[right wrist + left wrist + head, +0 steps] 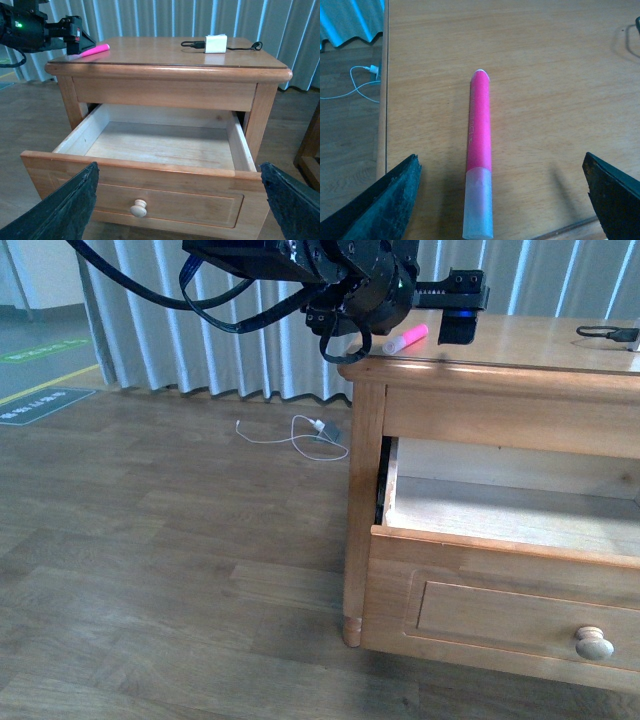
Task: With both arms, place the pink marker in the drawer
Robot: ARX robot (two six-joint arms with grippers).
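The left jaws stood spread wide and empty, one on each side of the pink marker (480,150), which lay flat between them near the left edge of the dresser top (550,75). The right jaws hung released before the open drawer (175,195). The marker looked light, stiff and smooth, and likely to roll. Gripping across the bright middle barrel, not the paler cap, seemed safest.

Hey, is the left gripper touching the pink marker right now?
Apart. The left wrist view shows the left gripper open, with bare dresser top between its fingers and the pink marker.
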